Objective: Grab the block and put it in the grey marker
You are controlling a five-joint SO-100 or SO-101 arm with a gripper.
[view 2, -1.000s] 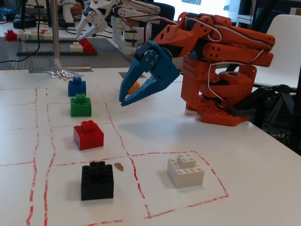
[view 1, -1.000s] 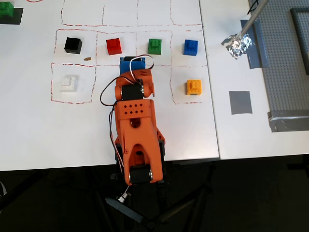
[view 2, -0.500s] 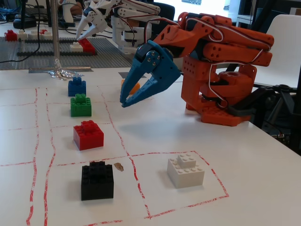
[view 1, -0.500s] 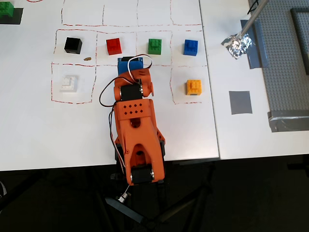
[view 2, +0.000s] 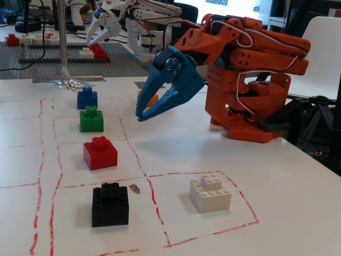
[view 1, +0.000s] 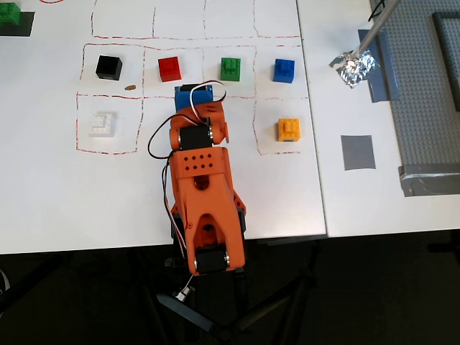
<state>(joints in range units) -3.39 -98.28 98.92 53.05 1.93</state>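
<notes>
The green block [view 1: 230, 68] [view 2: 91, 119] sits in a red-outlined cell of the white sheet, between a red brick and a blue one. The grey marker [view 1: 357, 152] is a flat square on the table right of the sheet in the overhead view, well away from the block. My blue gripper [view 1: 195, 89] [view 2: 139, 117] hangs above the sheet, just in front of the green and red cells in the overhead view. Its curved fingers meet at the tips and hold nothing. It touches no block.
Black [view 1: 109, 67], red [view 1: 169, 69], blue [view 1: 284, 70], orange [view 1: 289, 129] and white [view 1: 101, 124] bricks occupy other cells. Crumpled foil [view 1: 353, 68] on a rod and a studded grey baseplate [view 1: 431, 86] lie at the right. Another green brick [view 1: 8, 14] sits top left.
The gripper has shifted very slightly left and up over the sheet. No block has moved.
</notes>
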